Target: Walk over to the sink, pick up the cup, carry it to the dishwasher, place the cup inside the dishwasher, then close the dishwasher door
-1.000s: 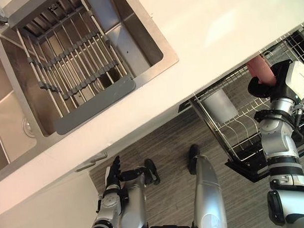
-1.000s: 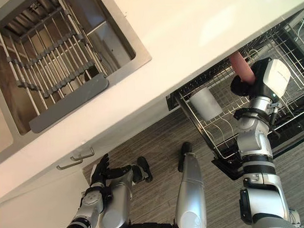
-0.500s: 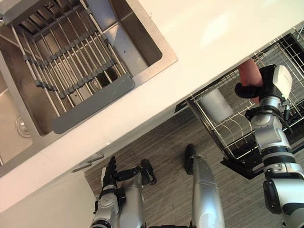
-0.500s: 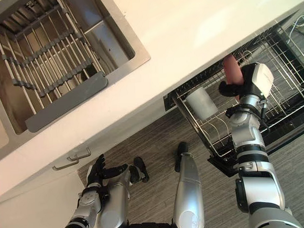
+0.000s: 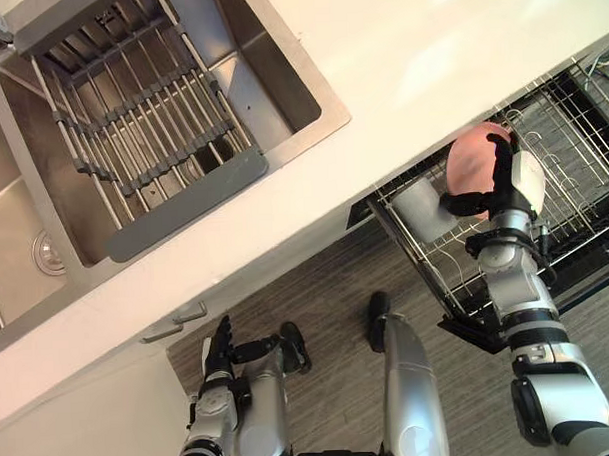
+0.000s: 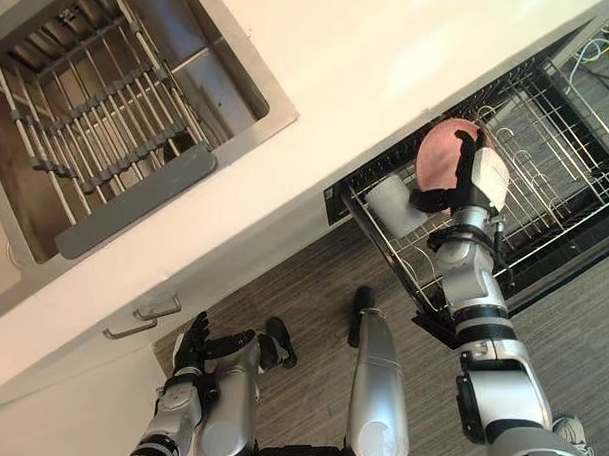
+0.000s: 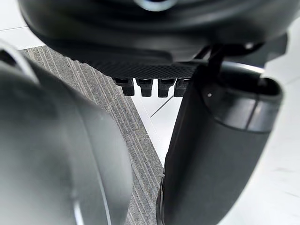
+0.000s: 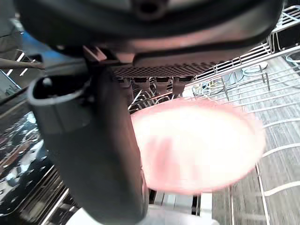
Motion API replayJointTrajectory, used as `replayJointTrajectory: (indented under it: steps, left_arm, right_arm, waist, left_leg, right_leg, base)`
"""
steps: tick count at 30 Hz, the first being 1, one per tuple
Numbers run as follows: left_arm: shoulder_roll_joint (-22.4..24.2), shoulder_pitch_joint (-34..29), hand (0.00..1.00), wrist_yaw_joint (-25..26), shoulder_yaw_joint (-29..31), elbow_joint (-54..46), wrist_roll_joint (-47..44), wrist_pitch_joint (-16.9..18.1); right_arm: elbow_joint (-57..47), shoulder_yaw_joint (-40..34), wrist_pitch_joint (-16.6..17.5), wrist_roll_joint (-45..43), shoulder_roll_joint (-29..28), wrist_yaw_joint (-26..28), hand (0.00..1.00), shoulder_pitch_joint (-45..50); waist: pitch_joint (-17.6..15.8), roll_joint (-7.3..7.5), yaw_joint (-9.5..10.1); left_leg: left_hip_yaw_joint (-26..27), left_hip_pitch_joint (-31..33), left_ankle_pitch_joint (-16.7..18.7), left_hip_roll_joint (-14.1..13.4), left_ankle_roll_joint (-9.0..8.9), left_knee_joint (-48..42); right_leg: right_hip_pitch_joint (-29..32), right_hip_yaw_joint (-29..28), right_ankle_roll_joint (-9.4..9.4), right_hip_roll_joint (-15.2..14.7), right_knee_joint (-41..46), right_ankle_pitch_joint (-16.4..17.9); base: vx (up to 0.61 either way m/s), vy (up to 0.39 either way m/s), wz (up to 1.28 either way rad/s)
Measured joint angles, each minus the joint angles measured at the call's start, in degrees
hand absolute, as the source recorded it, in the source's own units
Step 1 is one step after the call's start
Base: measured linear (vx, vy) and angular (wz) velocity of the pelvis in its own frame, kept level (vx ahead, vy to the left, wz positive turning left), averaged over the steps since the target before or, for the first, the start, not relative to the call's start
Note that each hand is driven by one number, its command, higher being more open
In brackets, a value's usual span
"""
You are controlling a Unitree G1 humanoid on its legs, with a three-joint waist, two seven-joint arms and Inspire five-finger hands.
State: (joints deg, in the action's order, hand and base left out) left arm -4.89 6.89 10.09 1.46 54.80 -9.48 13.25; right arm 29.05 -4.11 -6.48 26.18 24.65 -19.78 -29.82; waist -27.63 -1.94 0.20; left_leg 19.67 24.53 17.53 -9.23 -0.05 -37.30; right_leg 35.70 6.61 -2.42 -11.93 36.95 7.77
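Plate, pink, is being released from the right hand above the pulled-out dishwasher rack, right of frame. Pickup and carry appear complete; release into the rack is under way; door closing remains. Left hand hangs open, lower left.

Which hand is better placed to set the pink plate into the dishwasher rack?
The right hand: its fingers are opening round the pink plate, over the dishwasher rack. The left hand hangs open, low by the cabinet, far from the rack.
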Motion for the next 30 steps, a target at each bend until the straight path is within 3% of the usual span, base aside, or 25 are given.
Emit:
replayJointTrajectory:
  steps: [12, 19, 26, 30]
  left_arm:
    - [-0.2, 0.0, 1.0, -0.1, -0.3, 0.8, 1.7, -0.9]
    - [-0.9, -0.1, 1.0, -0.1, -0.4, 1.9, 2.8, -1.7]
    - [-1.8, -1.5, 1.0, -0.5, -0.8, 1.8, 3.9, -1.9]
    - [-2.2, -2.5, 1.0, -0.7, -1.5, 2.1, 5.1, -2.1]
  right_arm:
    - [-8.7, 0.0, 0.2, 1.0, -5.2, 0.6, 1.0, 12.4]
    - [-19.1, -0.1, 1.3, 4.5, -7.1, 1.1, 1.0, 22.1]
    - [-32.9, -2.7, 5.5, 6.0, -7.1, 1.1, 1.0, 32.2]
    - [-40.5, -7.2, 9.5, 5.9, -8.7, 0.9, 1.0, 37.8]
  waist:
    - [0.5, 1.21, 0.3]
    - [0.9, 2.18, -0.46]
    - [0.9, 3.37, -1.71]
    - [1.4, 4.17, -3.01]
  left_leg:
    - [-0.2, -4.4, -0.6, 0.5, -0.23, 2.2]
    - [-1.5, -6.7, -1.2, 1.0, -0.46, 3.7]
    - [-2.7, -10.9, -1.3, 2.6, -0.41, 6.1]
    - [-3.4, -13.8, -1.4, 3.2, -0.4, 8.3]
  right_leg:
    - [-4.4, 0.5, -0.05, -0.1, -1.2, 0.0]
    - [-7.3, 1.4, -0.01, 0.0, -2.5, 0.0]
    - [-11.1, 1.3, -0.4, 0.4, -4.5, -0.2]
    - [-14.2, 1.3, -0.93, 0.7, -6.7, -0.6]
  base:
    - [0.0, 0.0, 0.0]
    - [0.0, -0.012, 0.05]
    - [0.03, 0.007, -0.05]
    - [0.06, 0.015, -0.04]
